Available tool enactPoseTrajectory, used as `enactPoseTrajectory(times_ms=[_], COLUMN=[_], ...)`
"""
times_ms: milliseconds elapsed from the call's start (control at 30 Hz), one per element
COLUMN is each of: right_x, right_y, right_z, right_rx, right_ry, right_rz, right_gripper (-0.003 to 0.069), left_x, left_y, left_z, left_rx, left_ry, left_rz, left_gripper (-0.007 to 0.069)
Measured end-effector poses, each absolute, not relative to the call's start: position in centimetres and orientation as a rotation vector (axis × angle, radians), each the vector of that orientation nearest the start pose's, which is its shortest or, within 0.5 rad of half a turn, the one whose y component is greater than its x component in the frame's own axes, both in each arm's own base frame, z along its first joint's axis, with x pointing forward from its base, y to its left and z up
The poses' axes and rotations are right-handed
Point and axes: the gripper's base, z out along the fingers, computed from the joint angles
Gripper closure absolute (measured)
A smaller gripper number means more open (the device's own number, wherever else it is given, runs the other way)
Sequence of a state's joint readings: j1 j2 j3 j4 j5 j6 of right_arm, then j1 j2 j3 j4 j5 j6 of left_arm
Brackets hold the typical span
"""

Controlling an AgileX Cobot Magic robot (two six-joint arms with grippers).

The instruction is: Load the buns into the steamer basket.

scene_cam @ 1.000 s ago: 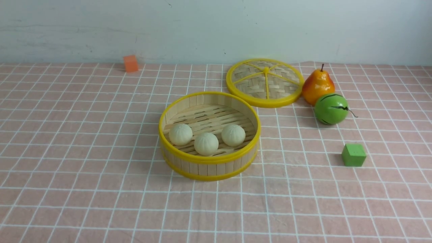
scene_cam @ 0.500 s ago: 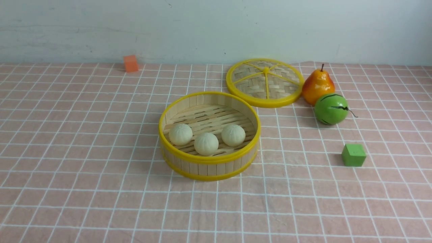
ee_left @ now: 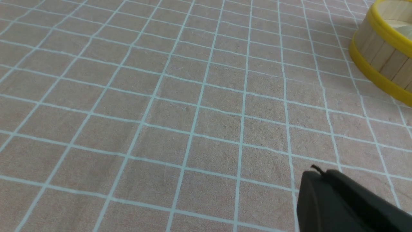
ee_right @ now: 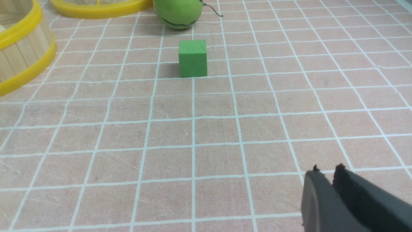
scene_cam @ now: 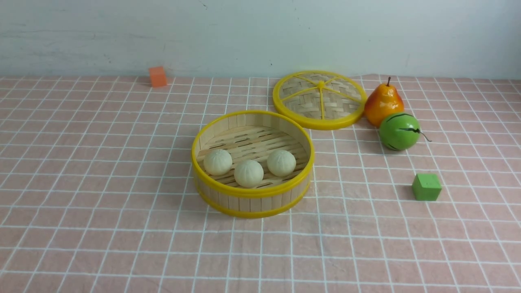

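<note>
The steamer basket (scene_cam: pixel 252 195), a round bamboo tub with yellow rims, stands at the table's middle. Three cream-white buns lie on its slatted floor: one on the left (scene_cam: pixel 217 162), one in the middle (scene_cam: pixel 248 173), one on the right (scene_cam: pixel 281 162). The basket's wall also shows in the left wrist view (ee_left: pixel 383 58) and in the right wrist view (ee_right: pixel 22 61). Neither arm shows in the front view. My left gripper (ee_left: pixel 320 174) is shut and empty above bare cloth. My right gripper (ee_right: pixel 326 170) is shut and empty, well short of the green cube.
The flat woven lid (scene_cam: pixel 320 99) lies behind the basket to the right. An orange pear (scene_cam: pixel 383 102) and a green striped ball (scene_cam: pixel 399 131) stand beside it. A green cube (scene_cam: pixel 426 186) sits nearer on the right, an orange cube (scene_cam: pixel 157 76) at the far left.
</note>
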State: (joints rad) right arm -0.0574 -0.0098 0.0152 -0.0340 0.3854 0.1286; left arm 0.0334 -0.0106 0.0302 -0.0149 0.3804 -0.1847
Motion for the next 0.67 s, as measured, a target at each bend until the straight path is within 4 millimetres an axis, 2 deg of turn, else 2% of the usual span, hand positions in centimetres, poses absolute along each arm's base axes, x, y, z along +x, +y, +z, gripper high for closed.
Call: enactPoseTrajectory(times_ms=[667], right_x=[5.20], right_y=[-0.42], right_z=[17.40], right_rx=[0.154], right_ry=[1.868], right_rz=[0.015], right_gripper=[0.0561], left_x=[5.24], left_y=[0.13], left_z=[16.94], left_rx=[-0.216], left_ry=[1.873], left_rz=[-0.117], left_gripper=[0.0622])
